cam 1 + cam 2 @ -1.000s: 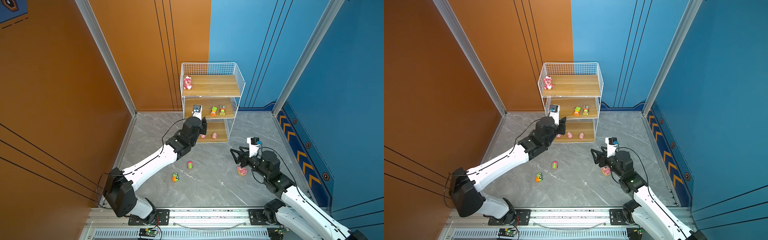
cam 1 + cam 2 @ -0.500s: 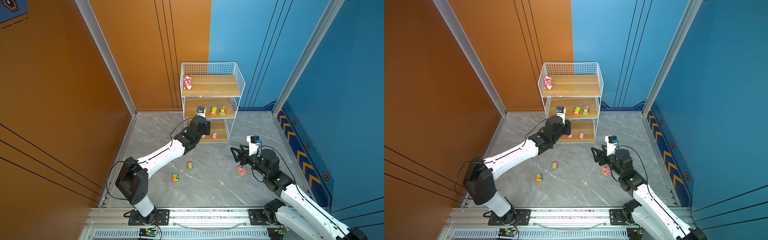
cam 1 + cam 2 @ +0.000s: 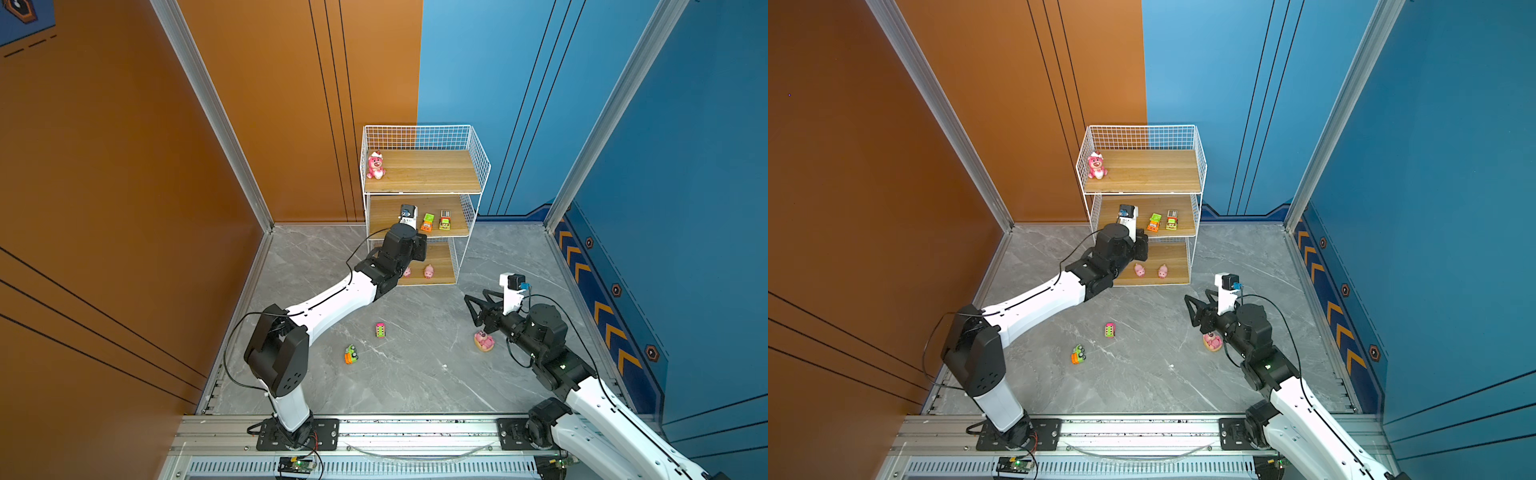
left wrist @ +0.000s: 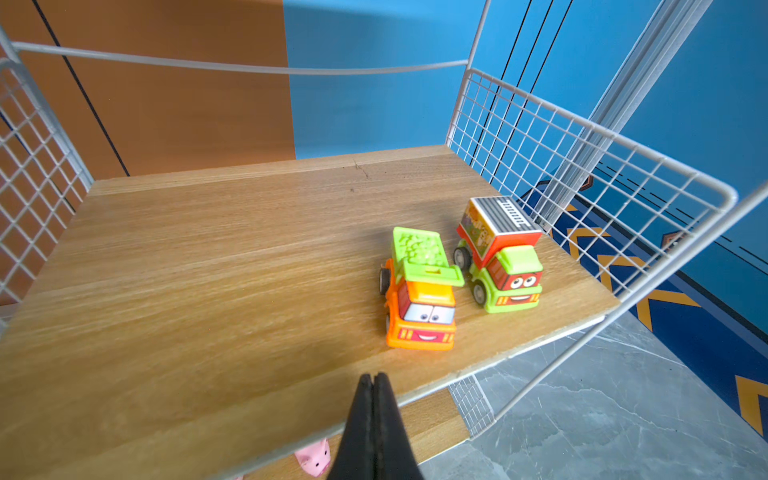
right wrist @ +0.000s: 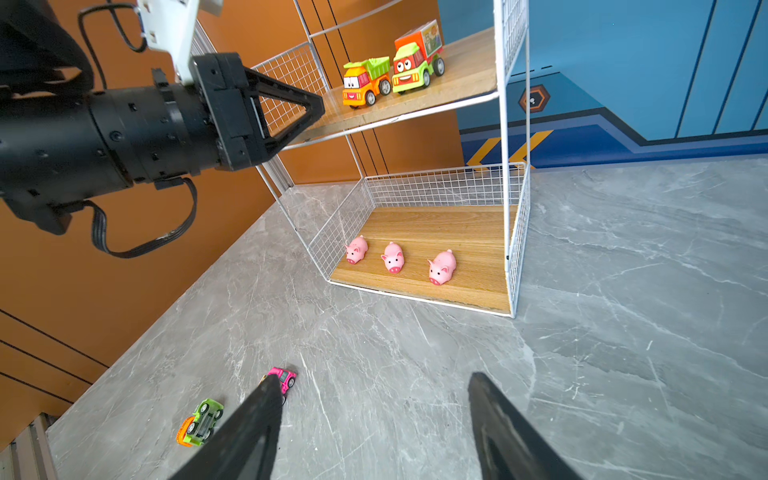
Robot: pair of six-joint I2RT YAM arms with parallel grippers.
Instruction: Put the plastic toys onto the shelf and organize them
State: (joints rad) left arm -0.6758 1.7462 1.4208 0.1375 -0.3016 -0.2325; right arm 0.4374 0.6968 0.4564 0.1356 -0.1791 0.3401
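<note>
The shelf (image 3: 428, 170) stands against the back wall. A pink bear (image 3: 375, 165) sits on its top tier. An orange truck (image 4: 419, 291) and a green truck (image 4: 498, 257) are on the middle tier, and three pigs (image 5: 393, 257) on the bottom one. My left gripper (image 4: 372, 378) is shut and empty at the middle board's front edge, short of the orange truck. On the floor lie a pink car (image 3: 380, 330), a green-orange car (image 3: 351, 354) and a pink bear on a tan base (image 3: 483, 340). My right gripper (image 5: 374, 380) hovers open and empty above the floor, next to that bear.
Orange and blue walls enclose the grey marble floor (image 3: 415, 374). Wire mesh closes the shelf's sides (image 4: 561, 166). The left half of the middle board (image 4: 187, 257) is bare. The arms' mounting rail (image 3: 395, 428) runs along the near edge.
The left arm has stretched out toward the shelf, its wrist shifting right in front of the middle tier, and its gripper has closed on nothing. The right arm has stayed still.
</note>
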